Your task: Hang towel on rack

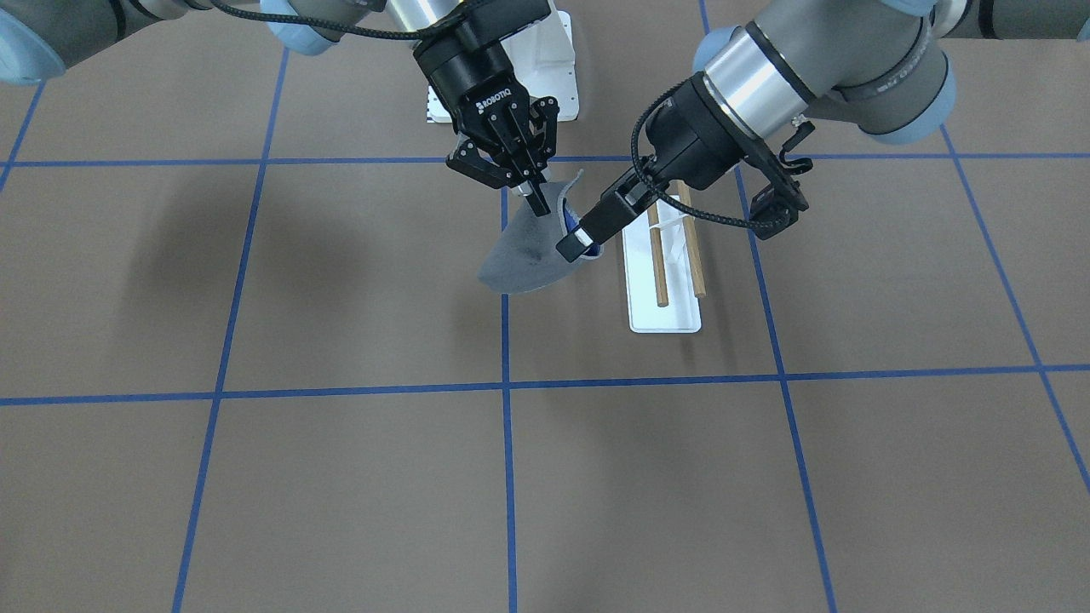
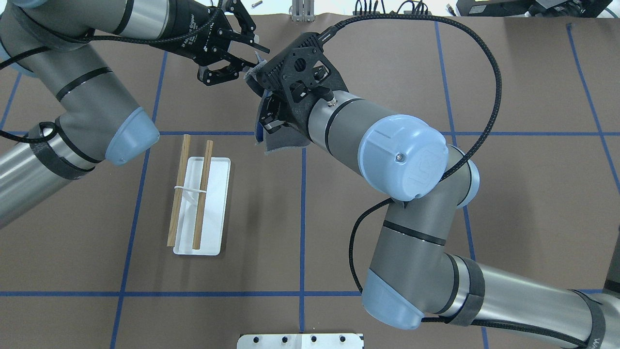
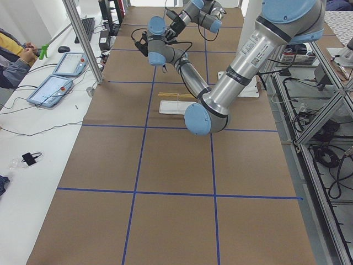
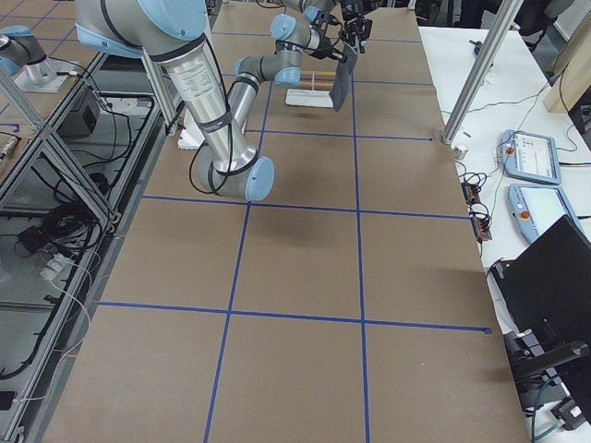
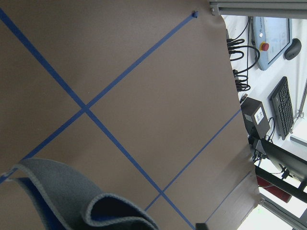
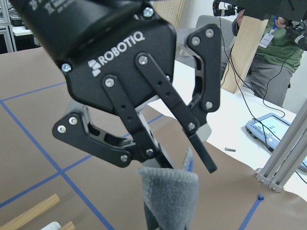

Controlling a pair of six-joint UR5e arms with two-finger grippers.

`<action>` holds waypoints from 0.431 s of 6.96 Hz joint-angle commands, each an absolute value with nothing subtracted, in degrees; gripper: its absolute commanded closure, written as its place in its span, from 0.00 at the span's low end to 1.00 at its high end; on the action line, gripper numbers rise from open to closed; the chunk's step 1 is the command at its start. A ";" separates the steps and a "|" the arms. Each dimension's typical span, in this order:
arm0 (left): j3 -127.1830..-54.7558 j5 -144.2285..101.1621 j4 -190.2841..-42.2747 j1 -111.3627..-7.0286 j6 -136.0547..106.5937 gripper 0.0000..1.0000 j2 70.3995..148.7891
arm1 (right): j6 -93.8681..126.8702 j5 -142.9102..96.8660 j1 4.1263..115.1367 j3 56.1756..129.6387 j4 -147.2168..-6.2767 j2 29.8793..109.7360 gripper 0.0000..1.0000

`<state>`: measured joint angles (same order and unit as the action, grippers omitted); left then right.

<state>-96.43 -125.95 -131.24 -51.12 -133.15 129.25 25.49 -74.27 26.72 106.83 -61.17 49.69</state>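
Note:
The grey towel with its blue reverse hangs in the air over the table's middle, held at its top edge by my right gripper. My right gripper points down and is shut on the towel's upper hem. My left gripper reaches in from the rack's side. In the right wrist view its fingertips stand apart with a sliver of towel between them. The rack stands on the table beside the towel, partly under my left arm. Its two wooden dowels are bare. The left wrist view shows mostly the table, with folded towel at the bottom left.
The white bolted pedestal sits at the robot's edge of the table. Blue tape lines cross the brown table. An aluminium post and tablets stand on the operators' side.

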 commanded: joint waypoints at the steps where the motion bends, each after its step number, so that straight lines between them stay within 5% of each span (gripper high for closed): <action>1: -96.68 -125.95 -131.22 -51.06 -133.15 0.77 129.11 | 25.22 -74.27 26.72 106.96 -61.17 49.75 1.00; 3: -96.85 -125.95 -131.40 -51.06 -134.29 1.00 129.11 | 25.14 -74.27 26.72 106.96 -61.17 49.66 1.00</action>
<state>-96.75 -125.95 -131.31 -51.07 -133.85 129.13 25.17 -74.27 26.72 106.96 -61.17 49.68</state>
